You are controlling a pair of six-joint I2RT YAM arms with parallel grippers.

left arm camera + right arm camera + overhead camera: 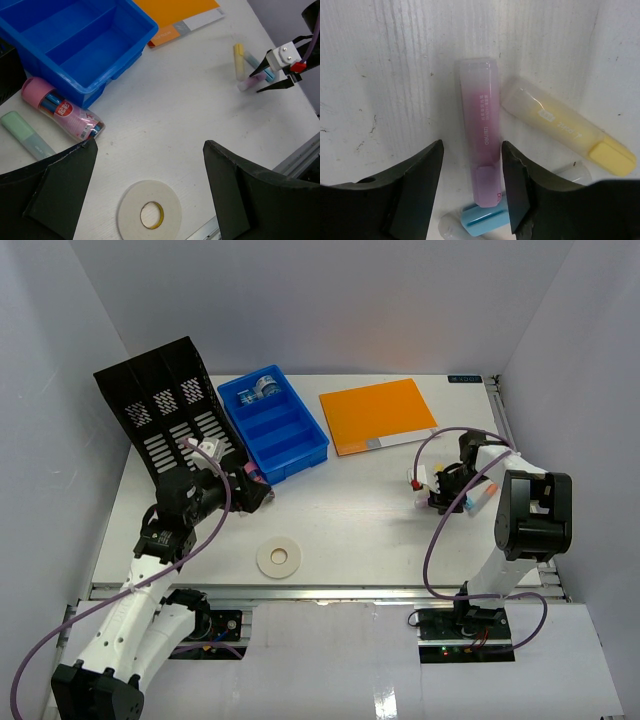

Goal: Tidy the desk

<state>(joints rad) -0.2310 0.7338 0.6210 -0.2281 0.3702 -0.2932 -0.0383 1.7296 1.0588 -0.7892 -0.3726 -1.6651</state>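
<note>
The desk (360, 525) is a white tabletop with a metal rail along its front. My right gripper (438, 492) is open and low over it, its jaws on either side of a pink highlighter (480, 145) that lies flat. In the right wrist view (472, 147) the right finger is close against the pink highlighter. A yellow highlighter (565, 127) and a blue-capped one (480, 220) lie beside it. My left gripper (255, 490) is open and empty above the table, beside a pink tube of pens (62, 109) and a green highlighter (27, 136).
A white tape roll (280, 558) lies near the front edge, below my left gripper (150, 145). A blue compartment tray (275, 425) holding small items, a black file rack (165, 410) and an orange folder (378, 413) stand at the back.
</note>
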